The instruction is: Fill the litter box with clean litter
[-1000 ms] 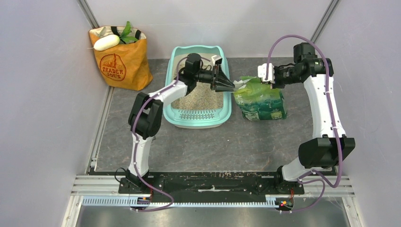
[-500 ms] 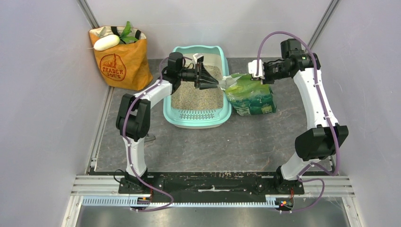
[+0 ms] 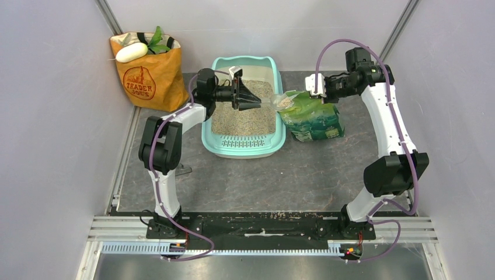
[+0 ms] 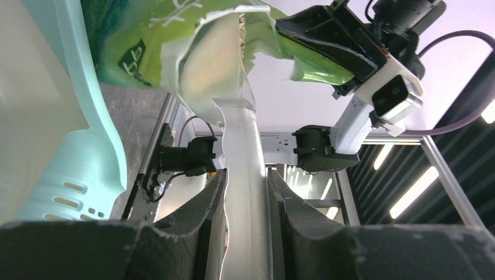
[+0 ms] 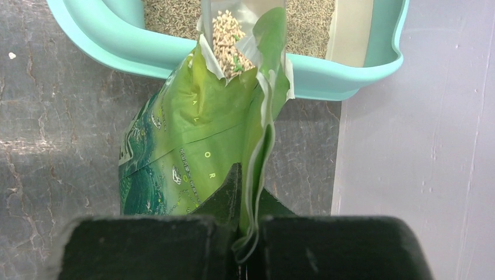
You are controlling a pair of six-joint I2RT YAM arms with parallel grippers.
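**Green bag held open, loaded scoop at its mouth**

The right gripper (image 3: pixel 318 95) is closed on the thin torn edge of the green plastic bag (image 3: pixel 315 119), probably to keep its soft, crinkled mouth open and upright on the table (image 3: pixel 292 175). The left gripper (image 3: pixel 257 102) is clamped on the flat handle of the clear plastic scoop (image 3: pixel 279 102), whose bowl at the bag mouth carries pale granules. The litter box (image 3: pixel 243 153), rigid mint-teal with rounded corners, stands just beside the bag. Clean litter (image 3: pixel 242 119) already lies inside it as a sandy layer.
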